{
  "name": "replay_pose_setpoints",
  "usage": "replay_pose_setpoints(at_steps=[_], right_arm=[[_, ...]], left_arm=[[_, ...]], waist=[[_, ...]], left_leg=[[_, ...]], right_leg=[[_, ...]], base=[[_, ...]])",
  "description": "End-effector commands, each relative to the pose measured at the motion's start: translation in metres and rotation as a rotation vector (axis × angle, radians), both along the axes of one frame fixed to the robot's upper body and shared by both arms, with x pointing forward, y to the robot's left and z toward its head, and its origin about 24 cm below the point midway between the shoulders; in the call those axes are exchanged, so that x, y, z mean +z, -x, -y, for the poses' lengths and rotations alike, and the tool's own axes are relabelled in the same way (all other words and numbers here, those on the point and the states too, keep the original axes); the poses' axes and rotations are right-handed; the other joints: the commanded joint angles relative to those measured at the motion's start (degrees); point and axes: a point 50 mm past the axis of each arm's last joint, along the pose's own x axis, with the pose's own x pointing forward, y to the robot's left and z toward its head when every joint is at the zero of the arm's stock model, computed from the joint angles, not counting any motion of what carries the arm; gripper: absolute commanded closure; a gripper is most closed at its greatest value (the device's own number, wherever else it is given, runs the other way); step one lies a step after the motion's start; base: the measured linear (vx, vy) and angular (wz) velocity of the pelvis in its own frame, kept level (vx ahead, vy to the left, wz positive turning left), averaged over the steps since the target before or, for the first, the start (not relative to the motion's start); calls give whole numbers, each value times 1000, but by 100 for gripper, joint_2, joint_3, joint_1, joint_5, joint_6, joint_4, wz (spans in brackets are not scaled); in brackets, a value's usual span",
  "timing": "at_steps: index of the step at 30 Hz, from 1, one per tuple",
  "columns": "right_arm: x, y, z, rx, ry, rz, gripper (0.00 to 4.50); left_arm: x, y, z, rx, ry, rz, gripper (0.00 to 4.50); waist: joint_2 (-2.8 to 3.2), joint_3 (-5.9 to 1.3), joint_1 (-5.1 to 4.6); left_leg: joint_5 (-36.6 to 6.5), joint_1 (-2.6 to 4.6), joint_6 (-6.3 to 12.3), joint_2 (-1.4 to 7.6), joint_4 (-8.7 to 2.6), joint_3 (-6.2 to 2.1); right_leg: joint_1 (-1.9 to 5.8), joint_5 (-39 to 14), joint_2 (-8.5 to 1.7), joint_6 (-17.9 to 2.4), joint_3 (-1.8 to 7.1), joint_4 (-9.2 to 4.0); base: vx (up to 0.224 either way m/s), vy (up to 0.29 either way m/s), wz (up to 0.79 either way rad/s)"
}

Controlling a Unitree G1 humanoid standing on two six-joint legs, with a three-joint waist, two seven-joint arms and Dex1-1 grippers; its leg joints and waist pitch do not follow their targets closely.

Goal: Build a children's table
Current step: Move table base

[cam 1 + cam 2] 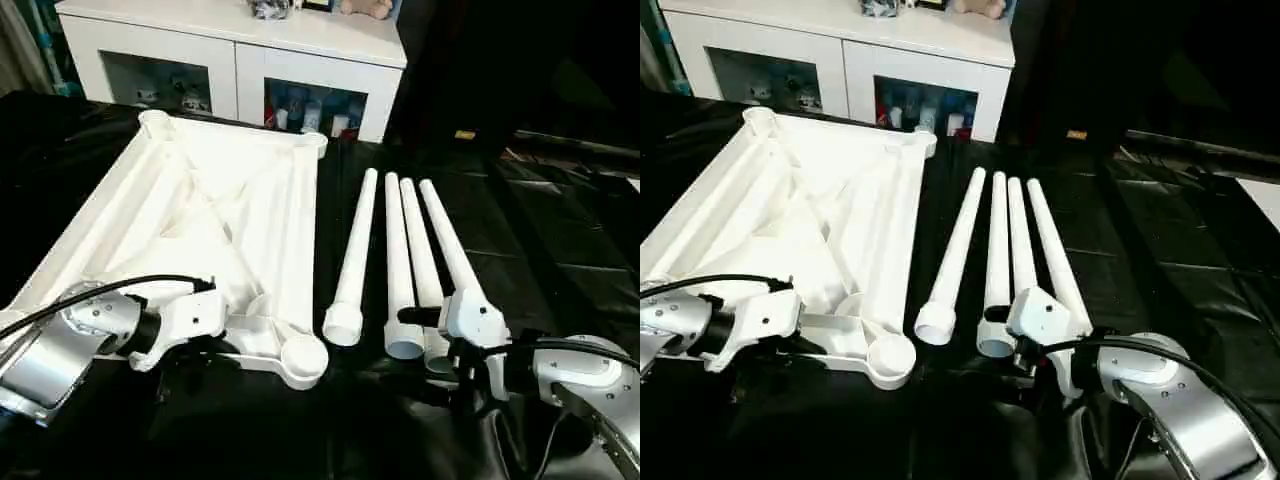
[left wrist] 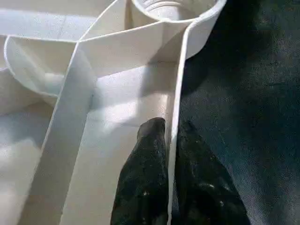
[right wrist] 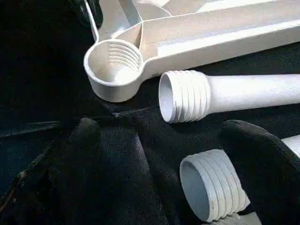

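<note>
Left jaws [image 2: 169, 154] pinch the near rim of the upturned table top [image 1: 220, 220] on the counter [image 1: 560, 250]; right jaws [image 3: 164, 154] spread wide over the legs' [image 1: 400, 260] near threaded ends — leg pickup is in hand. Next calls for closing on one leg, then threading it into the near corner socket [image 3: 115, 63].

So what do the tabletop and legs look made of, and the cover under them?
Tabletop and legs: apparently moulded white plastic, smooth with a slight sheen; thin ribs, moulded threads on the leg ends. Cover: black, glossy and creased, probably plastic sheeting or coated fabric.
</note>
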Motion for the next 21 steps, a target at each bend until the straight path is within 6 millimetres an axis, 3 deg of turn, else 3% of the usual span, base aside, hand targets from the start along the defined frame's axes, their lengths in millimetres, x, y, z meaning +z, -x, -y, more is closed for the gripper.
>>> replay_pose_setpoints(at_steps=[1, 5, 6, 9, 16, 21], right_arm=[[3, -4, 6, -38, 13, 30, 0], [2, -6, 6, -49, 13, 37, 0], [2, -6, 6, -50, 15, 39, 0], [2, -7, 6, -54, 14, 42, 0], [5, -14, 6, -77, -1, 71, 0], [7, -18, 6, -83, -8, 77, 0]], left_arm=[[2, -11, -8, 78, -36, 74, 438], [1, -13, -19, 100, -60, 94, 449], [1, -13, -21, 102, -73, 97, 449], [1, -14, -27, 117, -93, 106, 449], [6, -16, -47, 140, -136, 124, 449], [7, -14, -53, 166, -143, 116, 449]], waist=[[98, -260, 7], [73, -276, -48], [53, -271, -62], [66, -269, -106], [75, -269, -99], [39, -265, -117]], left_leg=[[-1403, 134, -52, 321, -477, -112], [-1268, 72, -69, 304, -486, -132], [-1281, 76, -61, 299, -480, -126], [-1316, 97, -25, 303, -470, -120], [-1341, 125, -13, 317, -467, -108], [-1351, 126, -17, 317, -466, -102]], right_leg=[[68, -737, -442, -1018, 213, -476], [114, -708, -442, -938, 198, -463], [102, -734, -435, -925, 197, -472], [79, -758, -434, -948, 204, -474], [57, -648, -435, -1032, 208, -462], [49, -729, -437, -1035, 205, -460]], base=[[0, 0, 0], [0, 0, 0], [0, 0, 0], [0, 0, 0], [0, 0, 0], [0, 0, 0]])
